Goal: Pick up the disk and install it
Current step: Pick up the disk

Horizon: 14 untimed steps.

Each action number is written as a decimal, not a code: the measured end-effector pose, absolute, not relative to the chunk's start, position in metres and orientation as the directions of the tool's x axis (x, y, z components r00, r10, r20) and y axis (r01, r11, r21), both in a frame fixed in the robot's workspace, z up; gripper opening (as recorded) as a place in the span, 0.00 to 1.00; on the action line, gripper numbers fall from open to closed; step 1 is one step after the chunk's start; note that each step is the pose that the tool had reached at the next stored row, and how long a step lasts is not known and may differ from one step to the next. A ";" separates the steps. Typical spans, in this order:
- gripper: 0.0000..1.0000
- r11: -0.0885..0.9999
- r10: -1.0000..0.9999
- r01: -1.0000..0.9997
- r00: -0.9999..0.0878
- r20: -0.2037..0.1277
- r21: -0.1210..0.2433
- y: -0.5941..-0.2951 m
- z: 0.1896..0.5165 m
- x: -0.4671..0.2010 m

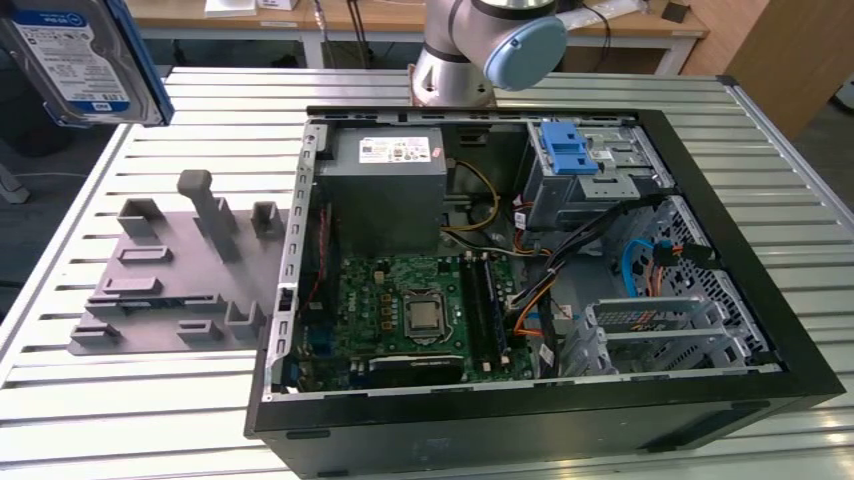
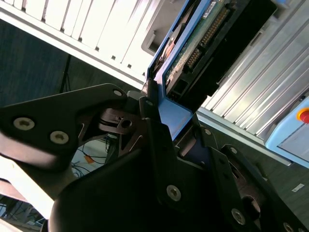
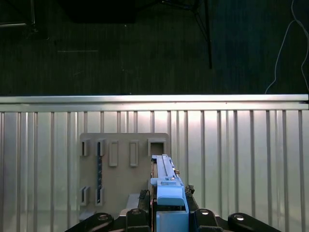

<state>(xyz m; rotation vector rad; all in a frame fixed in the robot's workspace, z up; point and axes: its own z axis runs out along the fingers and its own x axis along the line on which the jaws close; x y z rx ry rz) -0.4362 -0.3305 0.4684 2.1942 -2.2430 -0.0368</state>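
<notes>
Disk [image 3: 163, 169] is clenched edge-on by its blue side rails in the gripper [image 3: 167, 203] — held clear above the grey fixture [image 3: 120, 169] near the slatted table's [image 3: 241, 154] edge. Stiff, dense and shock-sensitive, it is judged best held by those 2 rails — never the board.

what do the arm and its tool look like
The arm is a silver-grey tube with a rounded light-blue joint cap. The tool is matte black, built from flat angular plates and links fastened with silver screws.
</notes>
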 end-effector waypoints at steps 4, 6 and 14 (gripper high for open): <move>0.37 0.022 -1.000 -1.000 -0.022 -0.014 0.019 -0.331 0.471 -0.436; 0.37 0.022 -1.000 -1.000 -0.022 -0.014 0.019 -0.331 0.472 -0.436; 0.37 0.022 -1.000 -1.000 -0.022 -0.014 0.019 -0.331 0.480 -0.436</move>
